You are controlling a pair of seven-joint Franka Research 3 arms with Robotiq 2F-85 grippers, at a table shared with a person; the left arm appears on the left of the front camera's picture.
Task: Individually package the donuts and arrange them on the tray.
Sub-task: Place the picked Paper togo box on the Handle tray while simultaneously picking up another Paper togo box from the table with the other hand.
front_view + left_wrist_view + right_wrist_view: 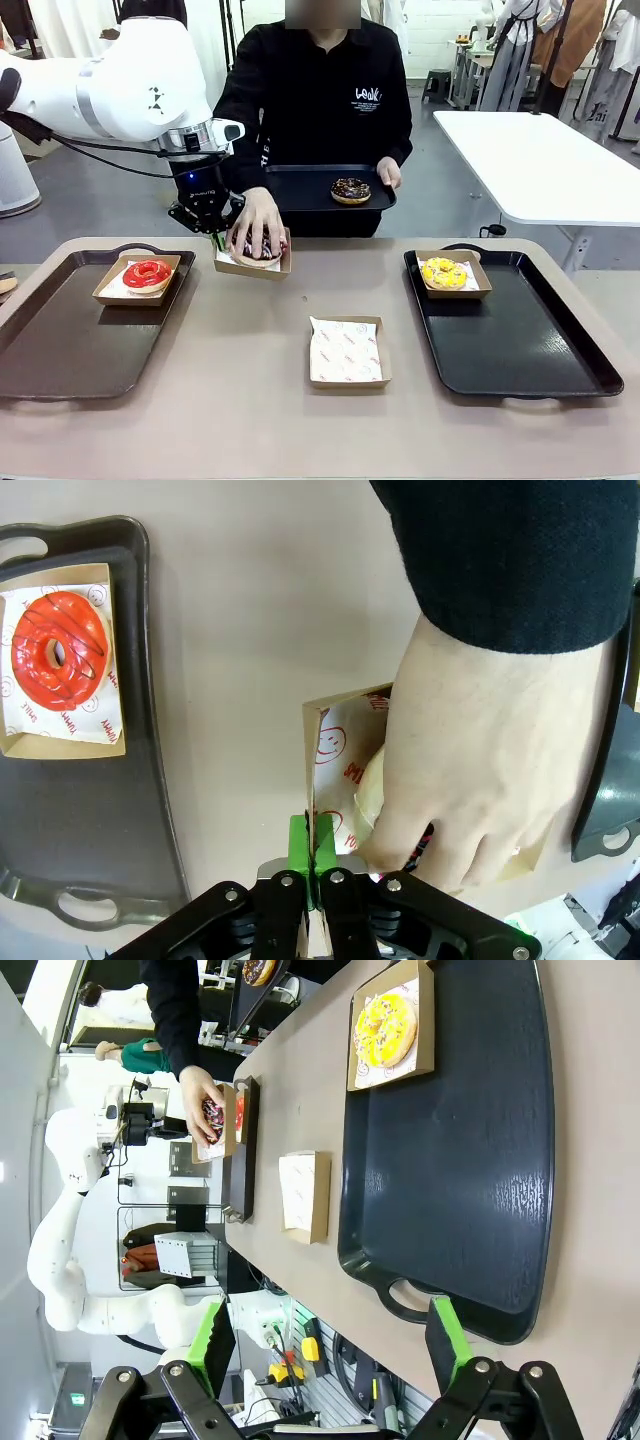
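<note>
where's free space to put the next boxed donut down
Free: right tray nearer than the yellow donut; left tray nearer than the red donut. Crowded: far edge, where left claw and person's hand meet at a box.

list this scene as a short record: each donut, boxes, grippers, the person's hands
red donut: boxed, on the left tray
yellow donut: boxed, at the far end of the right tray
purple donut: under the person's hand, in the third box
chocolate donut: unboxed, on the small tray the person holds
spare box: paper-lined, empty, mid-table
left gripper: shut on the third box's wall
right gripper: open, holding nothing
</note>
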